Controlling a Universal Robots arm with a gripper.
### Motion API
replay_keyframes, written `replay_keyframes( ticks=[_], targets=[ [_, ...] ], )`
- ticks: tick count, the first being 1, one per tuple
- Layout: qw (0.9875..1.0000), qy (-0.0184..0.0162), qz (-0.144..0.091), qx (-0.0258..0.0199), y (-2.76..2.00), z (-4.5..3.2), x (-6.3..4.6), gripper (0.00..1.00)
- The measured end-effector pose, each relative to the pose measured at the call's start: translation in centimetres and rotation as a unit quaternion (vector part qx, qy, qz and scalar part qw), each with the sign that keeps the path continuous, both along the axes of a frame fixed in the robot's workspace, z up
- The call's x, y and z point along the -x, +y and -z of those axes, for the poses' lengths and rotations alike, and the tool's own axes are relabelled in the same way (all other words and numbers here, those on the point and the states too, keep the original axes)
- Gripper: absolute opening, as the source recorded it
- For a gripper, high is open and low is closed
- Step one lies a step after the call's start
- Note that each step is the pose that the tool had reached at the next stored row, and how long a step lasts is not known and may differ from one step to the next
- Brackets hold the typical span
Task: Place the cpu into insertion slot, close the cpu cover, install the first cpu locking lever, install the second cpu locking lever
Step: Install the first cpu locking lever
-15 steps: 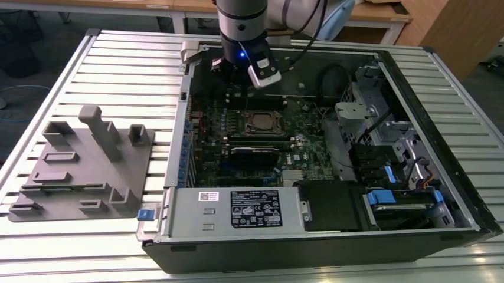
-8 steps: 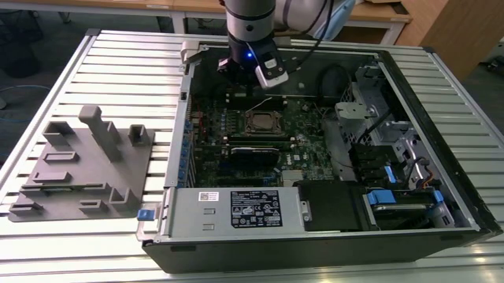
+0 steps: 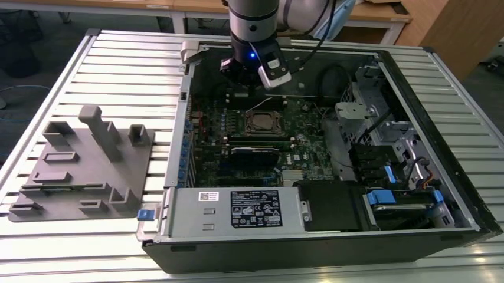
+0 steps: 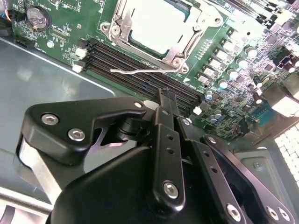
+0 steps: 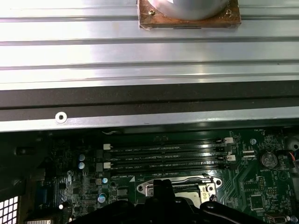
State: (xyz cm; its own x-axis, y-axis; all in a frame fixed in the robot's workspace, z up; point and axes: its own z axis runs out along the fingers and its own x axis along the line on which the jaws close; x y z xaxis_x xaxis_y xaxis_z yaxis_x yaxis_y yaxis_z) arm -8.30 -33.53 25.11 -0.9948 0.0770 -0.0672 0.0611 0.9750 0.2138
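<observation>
Well off to the exterior view's left of the insertion slot (image 3: 264,122), a grey fixture tray (image 3: 82,162) lay on the slatted table (image 3: 118,56), outside the open computer case (image 3: 315,247). Nearer the slot, the single arm's gripper (image 4: 161,98) hung inside the case, on the side of the slot away from the exterior camera. It looked drawn together, with no gap showing at its tip, and it held nothing.

In the second wrist view the cpu (image 4: 161,23) sat in the slot, its pale metal top showing through the window of the cpu cover (image 4: 191,35), which lay flat around it. So the first two steps appeared done. A thin wire locking lever (image 4: 135,71) ran along the slot's edge on the gripper's side, and it looked free rather than hooked down.

That lever was the thing the gripper was nearest to. It lay straight ahead of the gripper tip, between the tip and the slot, over the long black memory slots (image 4: 140,81). Its long axis ran at a slant to those memory slots and across the gripper's line of approach. The two looked near, not touching.

To the exterior view's right of the slot stood the drive bays (image 3: 393,153).
</observation>
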Motion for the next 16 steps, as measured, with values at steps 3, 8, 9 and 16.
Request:
replay_keyframes(
  ticks=[3, 8, 9, 16],
  targets=[
    [1.0, 0.0, 0.0, 0.0, 0.0, 0.0, 0.0, 0.11],
    [1.0, 0.0, 0.0, 0.0, 0.0, 0.17, -0.2, 0.11],
    [1.0, 0.0001, 0.0, 0.0, 0.0, 0.26, -0.2, 0.11],
    [1.0, 0.0001, 0.0, 0.0, 0.0, 0.82, -1.0, 0.11]
  ],
)
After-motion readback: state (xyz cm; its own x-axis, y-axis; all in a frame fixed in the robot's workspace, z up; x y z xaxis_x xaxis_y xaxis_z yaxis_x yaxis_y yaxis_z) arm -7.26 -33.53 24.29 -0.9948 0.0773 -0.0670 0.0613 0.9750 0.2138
